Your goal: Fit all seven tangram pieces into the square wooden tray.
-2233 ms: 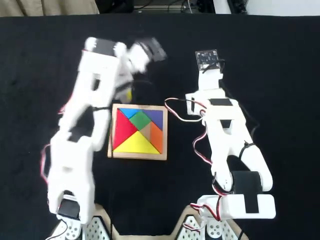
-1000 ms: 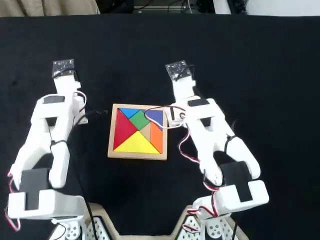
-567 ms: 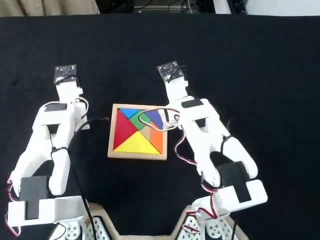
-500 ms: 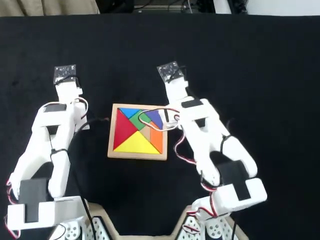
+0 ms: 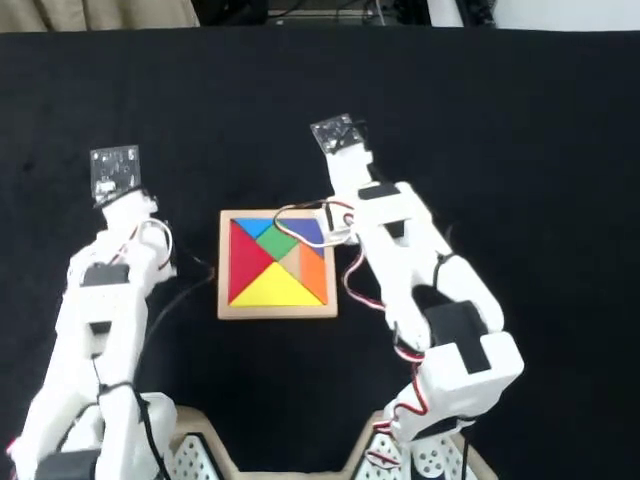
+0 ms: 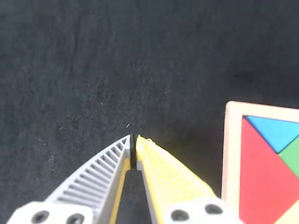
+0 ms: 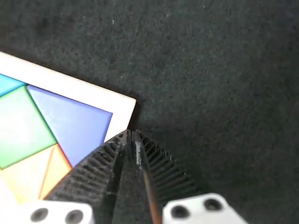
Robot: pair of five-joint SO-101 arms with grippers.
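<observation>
The square wooden tray (image 5: 224, 300) lies mid-table, filled edge to edge with coloured tangram pieces: a red triangle (image 5: 244, 262), a yellow triangle (image 5: 274, 291), plus blue, green, orange and tan ones. My left gripper (image 6: 132, 138) is shut over bare black cloth beside the tray (image 6: 231, 154). My right gripper (image 7: 131, 135) is shut too, its tips at the tray's (image 7: 88, 95) corner by the blue-violet piece (image 7: 77, 123). From above, the left arm (image 5: 110, 270) stands left of the tray and the right arm (image 5: 385, 235) right of it.
Black cloth (image 5: 520, 150) covers the table all around the tray. The arm bases (image 5: 420, 455) sit at the near edge. Loose servo cables (image 5: 300, 212) loop over the tray's far right corner.
The left arm has swung away from the tray's far side and drawn back to the left. The right arm has leaned in toward the tray's far right corner. The tray shifted slightly.
</observation>
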